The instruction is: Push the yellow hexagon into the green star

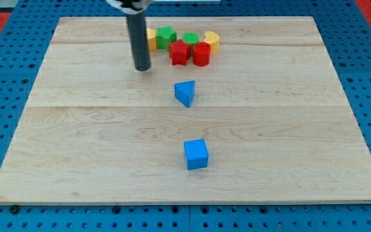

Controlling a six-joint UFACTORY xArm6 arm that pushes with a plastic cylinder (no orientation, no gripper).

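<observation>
A yellow block (pixel 151 38), the hexagon as far as I can tell, stands near the board's top, half hidden behind my rod. The green star (pixel 166 37) is right beside it on its right, touching or nearly so. My tip (pixel 142 67) rests on the board just below and left of the yellow block, apart from it. The rod rises to the view's top edge.
To the right of the star are a red star (pixel 180 52), a green round block (pixel 190 38), a red block (pixel 201 53) and a second yellow block (pixel 212 40), clustered. A blue triangle (pixel 185 92) and a blue cube (pixel 196 154) lie lower on the wooden board (pixel 76 129).
</observation>
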